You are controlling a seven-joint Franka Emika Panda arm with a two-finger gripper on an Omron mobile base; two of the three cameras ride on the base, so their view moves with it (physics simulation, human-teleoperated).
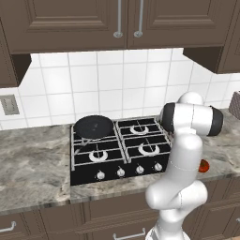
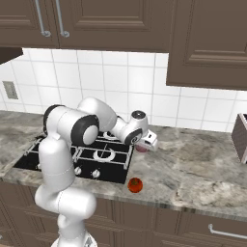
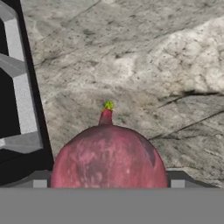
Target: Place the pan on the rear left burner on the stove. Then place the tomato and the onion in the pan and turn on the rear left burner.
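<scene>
While the tool [image 2: 144,146] hung low over the grey stone surface [image 2: 202,159], just right of the stove [image 2: 77,159], its two small dark tips [image 3: 177,180] stood wide apart, one on each side of the onion [image 3: 109,157]. Whether the tips touched the onion could not be told. The onion was a dull pinkish-red ball with a little stalk, and it sat on the surface just beside the stove's edge. Nearer the front edge of the surface sat the tomato [image 2: 135,185], bright and shiny, apart from the onion. On the stove, the black pan [image 1: 93,126] rested on the rear left burner [image 1: 83,139]. Silver knobs [image 1: 120,172] ran along the stove's front.
</scene>
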